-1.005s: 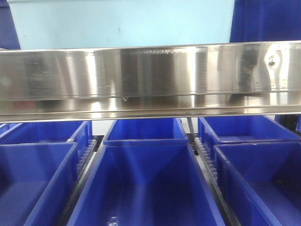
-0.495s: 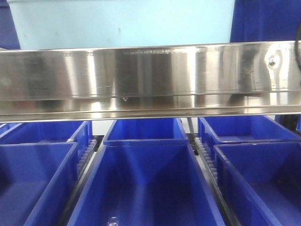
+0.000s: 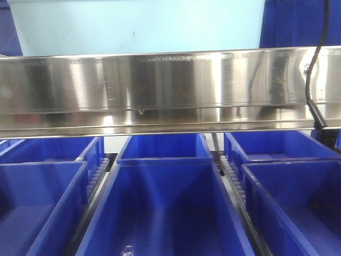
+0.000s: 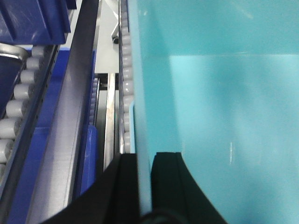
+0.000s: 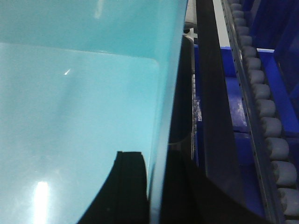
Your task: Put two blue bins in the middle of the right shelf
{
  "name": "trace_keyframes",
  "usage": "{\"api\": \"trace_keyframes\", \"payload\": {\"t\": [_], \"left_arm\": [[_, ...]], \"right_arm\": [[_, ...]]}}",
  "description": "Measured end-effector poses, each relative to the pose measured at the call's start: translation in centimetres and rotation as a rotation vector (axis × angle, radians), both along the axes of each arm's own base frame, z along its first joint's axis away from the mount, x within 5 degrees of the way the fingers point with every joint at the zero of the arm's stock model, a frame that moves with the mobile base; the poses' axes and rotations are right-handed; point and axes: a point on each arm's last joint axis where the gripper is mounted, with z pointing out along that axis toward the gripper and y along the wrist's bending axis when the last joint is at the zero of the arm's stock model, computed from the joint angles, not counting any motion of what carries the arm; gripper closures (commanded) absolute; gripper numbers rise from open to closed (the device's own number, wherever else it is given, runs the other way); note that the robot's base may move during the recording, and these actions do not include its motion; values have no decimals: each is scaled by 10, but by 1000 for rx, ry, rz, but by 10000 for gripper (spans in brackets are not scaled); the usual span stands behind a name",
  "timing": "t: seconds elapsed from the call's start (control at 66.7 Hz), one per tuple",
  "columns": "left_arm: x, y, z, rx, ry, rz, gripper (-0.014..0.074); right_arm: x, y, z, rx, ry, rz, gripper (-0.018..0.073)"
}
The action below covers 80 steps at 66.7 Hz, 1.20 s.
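On my left wrist feed the left claw [image 4: 144,189] is clamped on the side wall of the pale blue bin [image 4: 215,93], one black finger [image 4: 125,186] outside the wall and the other inside. The right wrist feed mirrors that: the right claw [image 5: 152,191] pinches the opposite wall in the same way. So both claws are closed on the one bin, one at each side.

In the front camera the bin sits high in the frame, its pale face showing above the edge of a broad steel shelf rail [image 3: 160,90] that runs across the whole width. I cannot tell whether its base rests on anything.

Just outside the bin on the left side I see a line of grey rollers [image 4: 125,70] close against its wall, then a dark rail [image 4: 77,93], and further out a second roller track [image 4: 14,109]. On the right side there is a matching dark rail [image 5: 212,93] and a roller track [image 5: 266,107] beyond it.

Below the steel rail, dark blue bins [image 3: 165,213] stand in three lanes, front and back, with toothed grey guide strips [image 3: 232,170] between the lanes. A black cable [image 3: 311,69] hangs down at the right edge of the front view. Behind the shelf, dark blue backing [image 3: 298,24] shows at the upper right.
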Motion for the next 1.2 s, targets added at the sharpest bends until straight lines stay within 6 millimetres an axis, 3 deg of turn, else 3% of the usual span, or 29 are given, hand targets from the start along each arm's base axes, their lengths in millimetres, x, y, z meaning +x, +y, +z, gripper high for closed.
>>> {"api": "trace_keyframes", "payload": {"t": [0.24, 0.315, 0.375, 0.525, 0.645, 0.855, 0.975, 1.2], "left_arm": [[-1, 0, -1, 0, 11, 3, 703], [-1, 0, -1, -2, 13, 3, 643], [-1, 0, -1, -2, 14, 4, 548], [0, 0, 0, -3, 6, -1, 282], [-1, -1, 0, -6, 13, -1, 181], [-7, 4, 10, 13, 89, 36, 173], [-14, 7, 13, 31, 175, 70, 174], [-30, 13, 14, 46, 361, 125, 265]], "right_arm": [[3, 1, -4, -9, 8, -1, 713], [4, 1, -6, -15, 13, -2, 701], [4, 1, -6, -15, 13, -2, 613], [4, 2, -7, -12, 13, 4, 267], [3, 7, -7, -2, 15, 16, 199], [-5, 5, 10, 16, 9, 8, 199], [-16, 0, 19, 22, 94, -23, 199], [-31, -3, 10, 49, 313, -51, 199]]}}
